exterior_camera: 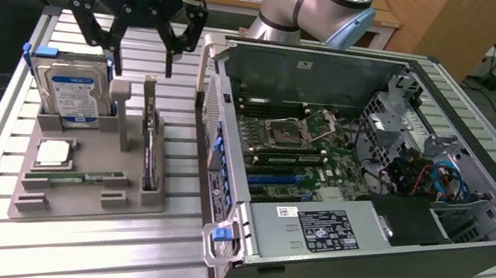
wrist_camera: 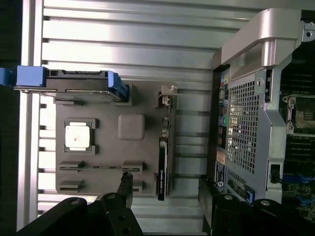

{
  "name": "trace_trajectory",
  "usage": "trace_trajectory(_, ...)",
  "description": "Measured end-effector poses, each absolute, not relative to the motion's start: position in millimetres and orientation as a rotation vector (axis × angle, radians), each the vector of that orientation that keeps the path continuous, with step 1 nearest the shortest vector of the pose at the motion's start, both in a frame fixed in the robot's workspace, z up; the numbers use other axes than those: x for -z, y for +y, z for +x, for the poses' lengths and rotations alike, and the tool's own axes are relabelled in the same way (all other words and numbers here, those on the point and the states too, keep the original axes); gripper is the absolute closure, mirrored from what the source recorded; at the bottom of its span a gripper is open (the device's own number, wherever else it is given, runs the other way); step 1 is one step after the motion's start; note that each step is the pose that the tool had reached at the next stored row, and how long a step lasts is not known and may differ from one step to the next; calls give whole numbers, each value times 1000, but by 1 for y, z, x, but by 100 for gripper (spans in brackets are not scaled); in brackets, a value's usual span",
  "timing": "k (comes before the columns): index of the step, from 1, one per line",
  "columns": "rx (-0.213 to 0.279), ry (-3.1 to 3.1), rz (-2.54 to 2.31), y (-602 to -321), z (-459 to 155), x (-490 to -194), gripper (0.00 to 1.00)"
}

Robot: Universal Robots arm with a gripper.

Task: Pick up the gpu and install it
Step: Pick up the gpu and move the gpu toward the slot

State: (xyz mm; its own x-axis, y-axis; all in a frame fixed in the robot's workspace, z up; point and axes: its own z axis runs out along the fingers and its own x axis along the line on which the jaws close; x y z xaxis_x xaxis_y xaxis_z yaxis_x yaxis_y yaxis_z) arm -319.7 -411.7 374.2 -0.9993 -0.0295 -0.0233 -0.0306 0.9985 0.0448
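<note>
The gpu (exterior_camera: 151,146) is a thin dark card standing on edge in a slot along the exterior view's right side of the grey tray (exterior_camera: 93,150). In the wrist view the gpu (wrist_camera: 163,164) shows edge-on, with its pale bracket toward the hard-drive end of the tray (wrist_camera: 108,150). My gripper (exterior_camera: 142,68) hangs open above the gpu, holding nothing. In the wrist view my gripper (wrist_camera: 165,189) has one black finger (wrist_camera: 127,183) on each side of the card's line, well above it.
A silver hard drive (exterior_camera: 72,96) with blue rails stands upright in the tray, beside a square processor (exterior_camera: 55,153) and a green memory stick (exterior_camera: 78,178). The open computer case (exterior_camera: 376,169) lies at the exterior view's right, motherboard exposed. All rest on a slatted aluminium table (exterior_camera: 104,259).
</note>
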Motion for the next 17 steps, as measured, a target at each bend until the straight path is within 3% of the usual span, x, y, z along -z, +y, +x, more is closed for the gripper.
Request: trace_trajectory(17, -71, 3118, -61, -413, -320, -368, 35)
